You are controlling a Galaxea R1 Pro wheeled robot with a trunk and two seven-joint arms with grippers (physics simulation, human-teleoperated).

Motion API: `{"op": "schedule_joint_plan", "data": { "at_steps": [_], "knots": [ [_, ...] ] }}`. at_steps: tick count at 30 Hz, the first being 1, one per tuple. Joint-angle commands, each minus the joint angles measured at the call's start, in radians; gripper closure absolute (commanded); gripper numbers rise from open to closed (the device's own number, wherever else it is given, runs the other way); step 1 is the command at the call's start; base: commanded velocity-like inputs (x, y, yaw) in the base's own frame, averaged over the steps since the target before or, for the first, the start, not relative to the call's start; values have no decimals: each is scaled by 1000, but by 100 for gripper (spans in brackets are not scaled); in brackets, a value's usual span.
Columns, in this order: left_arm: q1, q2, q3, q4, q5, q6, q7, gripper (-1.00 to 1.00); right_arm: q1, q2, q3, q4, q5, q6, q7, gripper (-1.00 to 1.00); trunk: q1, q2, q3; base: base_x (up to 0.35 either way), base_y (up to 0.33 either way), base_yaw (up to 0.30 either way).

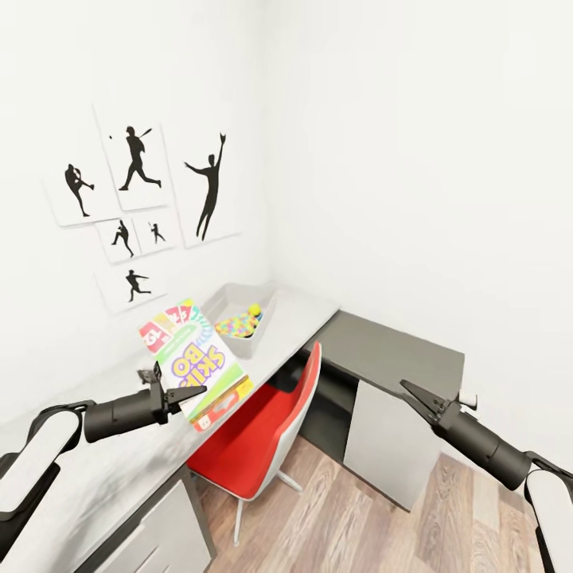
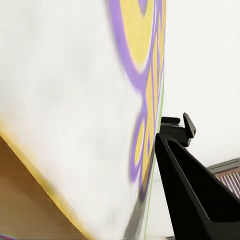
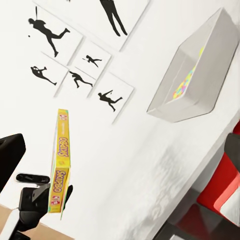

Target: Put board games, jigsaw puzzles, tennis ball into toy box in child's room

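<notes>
The left tool [image 1: 185, 393] grips the Skip-Bo game [image 1: 195, 362] above the counter [image 1: 119, 469]. The toy box [image 1: 239, 314], at 1 o'clock from it, already holds puzzles [image 1: 236, 325] and the ball [image 1: 255, 309]. The right tool [image 1: 414, 395] seems open and empty. No other games are in view.

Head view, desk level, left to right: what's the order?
Left hand holding the Skip-Bo carton → toy box with jigsaw puzzles inside → red chair → dark grey shelf section → right hand.
</notes>
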Motion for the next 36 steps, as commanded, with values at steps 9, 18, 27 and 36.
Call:
{"op": "schedule_joint_plan", "data": {
  "at_steps": [9,18,27,36],
  "knots": [
    [-1,0,-1,0,-4,2,-8,100,-1,0,-1,0,2,5,4,-100,1,-2,-2,63,-143,-3],
    [-1,0,-2,1,-7,2,-7,100,-1,0,1,0,2,5,4,-100,1,-2,-2,81,-80,0],
    [-1,0,-4,0,-6,2,-7,100,-1,0,3,0,2,5,4,-100,1,-2,-2,85,-15,0],
    [-1,0,-4,0,-6,2,-7,100,-1,0,8,0,2,5,3,-100,1,-2,-2,53,0,0]
  ]
}}
